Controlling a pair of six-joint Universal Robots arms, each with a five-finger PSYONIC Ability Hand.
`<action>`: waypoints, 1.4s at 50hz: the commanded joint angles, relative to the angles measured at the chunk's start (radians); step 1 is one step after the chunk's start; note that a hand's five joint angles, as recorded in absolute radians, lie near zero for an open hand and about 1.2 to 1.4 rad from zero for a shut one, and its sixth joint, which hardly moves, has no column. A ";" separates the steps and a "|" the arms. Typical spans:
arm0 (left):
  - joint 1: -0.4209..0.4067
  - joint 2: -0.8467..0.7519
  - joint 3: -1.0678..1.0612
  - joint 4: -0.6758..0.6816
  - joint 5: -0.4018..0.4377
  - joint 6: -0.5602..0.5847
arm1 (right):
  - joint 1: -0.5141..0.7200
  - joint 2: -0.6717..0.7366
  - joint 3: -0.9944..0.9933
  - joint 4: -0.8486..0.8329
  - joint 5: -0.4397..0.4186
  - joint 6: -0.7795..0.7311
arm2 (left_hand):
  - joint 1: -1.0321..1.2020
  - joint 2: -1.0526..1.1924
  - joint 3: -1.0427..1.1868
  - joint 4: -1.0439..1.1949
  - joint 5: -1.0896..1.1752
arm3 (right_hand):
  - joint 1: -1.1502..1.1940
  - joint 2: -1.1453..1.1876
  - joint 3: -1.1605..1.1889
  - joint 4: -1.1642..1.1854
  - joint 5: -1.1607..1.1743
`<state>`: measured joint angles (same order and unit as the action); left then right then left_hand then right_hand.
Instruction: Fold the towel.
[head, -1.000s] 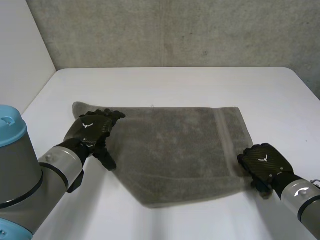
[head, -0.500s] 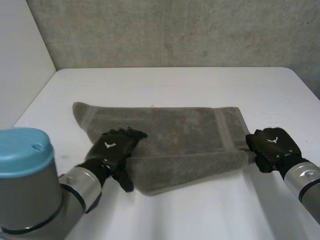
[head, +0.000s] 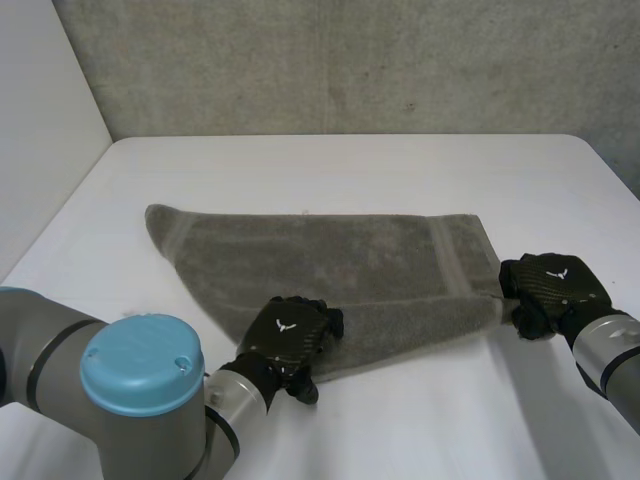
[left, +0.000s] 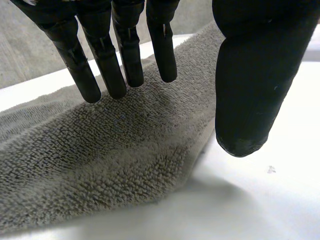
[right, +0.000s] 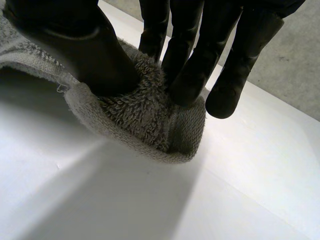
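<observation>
As the head view runs from its left side, the left arm (head: 140, 395) with its light-blue cap comes in low over the near left of the white table (head: 350, 165). The left hand (head: 288, 335) lies palm down on the towel (head: 330, 255), at its near edge, where a doubled-over layer makes a thick lip. In the left wrist view the fingers (left: 122, 55) are straight, with their tips resting on the pile. The thumb (left: 247, 85) is held apart, out past the cloth edge over bare table. It grips nothing: the hand is released, just lying on top.

The towel is grey-brown terry in the middle of the table, long side running left to right. Its far edge lies flat and its far-left corner is rounded and flat. From that corner the left side slants down toward the left hand. A woven band (head: 447, 258) crosses the towel near its right end.

The right hand (head: 545, 285) is at the towel's near-right corner. In the right wrist view the thumb (right: 85, 50) sits on one side and the fingers (right: 187, 70) on the other. A bunched fold of terry is clamped between them, bulging out below the fingertips, so this hand is grasping the towel. Can't tell if the bunch touches the table. A concrete wall (head: 350, 60) stands behind the table.
</observation>
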<state>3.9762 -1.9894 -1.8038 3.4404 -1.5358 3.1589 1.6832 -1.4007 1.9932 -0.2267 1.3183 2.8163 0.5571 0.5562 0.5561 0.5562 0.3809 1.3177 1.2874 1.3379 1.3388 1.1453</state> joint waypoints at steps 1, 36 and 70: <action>0.000 -0.051 0.021 -0.001 -0.003 0.003 | 0.012 0.003 -0.002 -0.005 0.015 -0.008 | 0.088 0.089 0.089 0.089 0.090 | 0.079 0.109 0.058 0.057 0.076; 0.021 -0.103 0.150 0.002 -0.095 0.006 | 0.013 0.000 -0.002 0.000 0.022 -0.012 | 0.839 0.840 0.840 0.840 0.841 | 0.079 0.109 0.058 0.057 0.076; 0.212 0.082 0.606 -0.745 -0.006 0.182 | 0.206 -0.014 -0.660 0.744 0.051 -0.109 | 0.839 0.840 0.840 0.840 0.841 | 0.079 0.109 0.058 0.057 0.076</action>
<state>4.1720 -1.7662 -1.2267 2.6769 -1.5559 3.3397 1.8125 -1.5722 1.3999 0.5065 1.3435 2.7218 1.1909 1.2170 1.2160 1.2172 1.0321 1.3186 1.2865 1.3380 1.3388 1.1454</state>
